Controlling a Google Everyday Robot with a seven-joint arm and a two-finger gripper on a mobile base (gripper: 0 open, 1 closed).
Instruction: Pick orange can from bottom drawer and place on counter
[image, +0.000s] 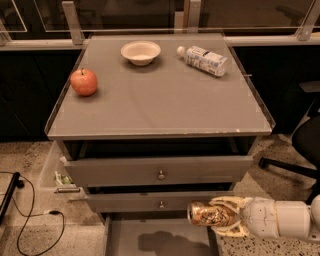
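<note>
The orange can lies on its side in my gripper, its silver end facing left. The gripper is shut on it, one pale finger above and one below, and holds it above the right part of the open bottom drawer, in front of the middle drawer. The white arm reaches in from the lower right. The can's shadow falls on the drawer floor. The counter is the grey cabinet top above.
On the counter stand a red apple at the left, a white bowl at the back and a clear plastic bottle lying at the back right. Two knobbed drawers sit slightly open. Cables lie on the floor left; a chair base is right.
</note>
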